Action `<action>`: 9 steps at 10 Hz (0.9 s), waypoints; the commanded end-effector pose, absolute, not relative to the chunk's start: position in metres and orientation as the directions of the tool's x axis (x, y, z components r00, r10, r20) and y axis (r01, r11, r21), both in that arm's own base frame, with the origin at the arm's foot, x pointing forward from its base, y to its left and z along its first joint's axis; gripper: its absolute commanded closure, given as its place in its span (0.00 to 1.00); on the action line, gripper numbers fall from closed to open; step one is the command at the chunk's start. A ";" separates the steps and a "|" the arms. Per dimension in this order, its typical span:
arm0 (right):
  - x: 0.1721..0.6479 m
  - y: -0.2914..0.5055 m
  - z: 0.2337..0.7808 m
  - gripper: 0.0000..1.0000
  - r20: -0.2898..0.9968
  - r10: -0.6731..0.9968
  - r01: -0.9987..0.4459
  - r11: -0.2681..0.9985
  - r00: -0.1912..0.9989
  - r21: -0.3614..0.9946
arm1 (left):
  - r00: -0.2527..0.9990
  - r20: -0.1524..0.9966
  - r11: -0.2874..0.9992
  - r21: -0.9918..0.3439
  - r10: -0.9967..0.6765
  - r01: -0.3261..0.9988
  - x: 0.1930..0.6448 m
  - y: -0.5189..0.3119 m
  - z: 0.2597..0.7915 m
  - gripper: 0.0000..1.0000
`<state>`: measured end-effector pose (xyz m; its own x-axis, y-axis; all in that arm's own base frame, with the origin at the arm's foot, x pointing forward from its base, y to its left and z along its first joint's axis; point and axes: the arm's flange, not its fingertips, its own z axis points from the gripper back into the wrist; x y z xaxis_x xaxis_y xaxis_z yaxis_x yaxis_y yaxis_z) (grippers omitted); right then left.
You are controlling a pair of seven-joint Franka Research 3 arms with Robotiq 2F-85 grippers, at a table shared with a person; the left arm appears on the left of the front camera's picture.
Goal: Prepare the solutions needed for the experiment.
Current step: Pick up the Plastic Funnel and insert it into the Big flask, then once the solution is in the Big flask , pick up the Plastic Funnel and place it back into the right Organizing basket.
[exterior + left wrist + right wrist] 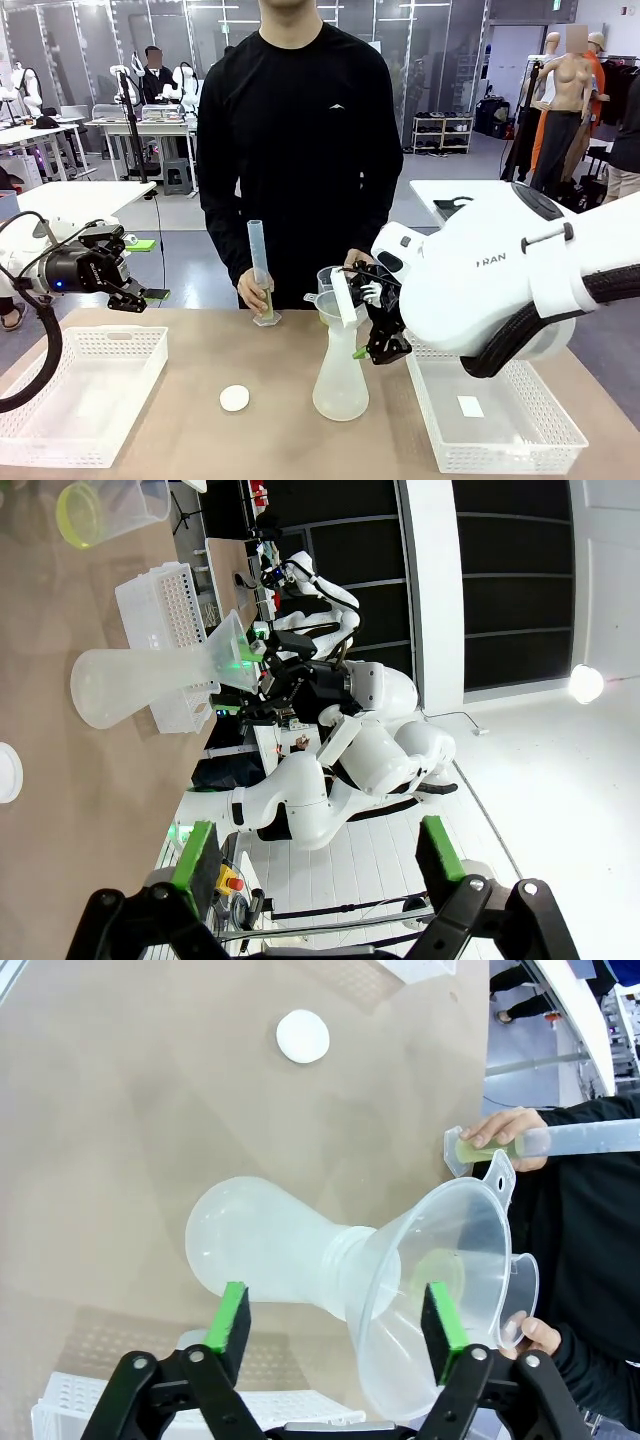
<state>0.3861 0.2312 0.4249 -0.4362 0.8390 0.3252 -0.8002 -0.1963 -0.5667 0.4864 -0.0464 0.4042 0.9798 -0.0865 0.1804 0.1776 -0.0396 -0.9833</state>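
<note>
A frosted conical flask (340,378) stands mid-table with a clear funnel (332,308) in its neck. My right gripper (376,338) is beside the funnel, and in the right wrist view it (336,1325) stands open with its pads on either side of the flask (262,1245) neck and funnel (445,1260), holding nothing. The person holds a tall measuring cylinder (257,262) upright on the table, with pale yellow-green solution (267,305) at its bottom. That cylinder (560,1140) and solution (478,1148) lie beyond the funnel. My left gripper (135,290) hovers open at the left, well away.
A small white disc (234,398) lies to the left of the flask. White mesh baskets sit at the near left (80,395) and near right (500,415). The person's other hand holds a clear beaker (325,278) just behind the funnel.
</note>
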 end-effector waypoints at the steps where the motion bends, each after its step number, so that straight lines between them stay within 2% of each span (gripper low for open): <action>1: 0.383 0.233 0.430 0.12 0.341 0.831 -0.800 -0.189 -0.439 -0.570 | 0.979 0.184 -0.044 -0.983 -0.090 0.181 0.485 -0.047 0.406 0.00; 9: 0.383 0.233 0.430 0.12 0.341 0.831 -0.800 -0.189 -0.439 -0.570 | 0.979 0.184 -0.044 -0.983 -0.090 0.181 0.485 -0.047 0.406 0.00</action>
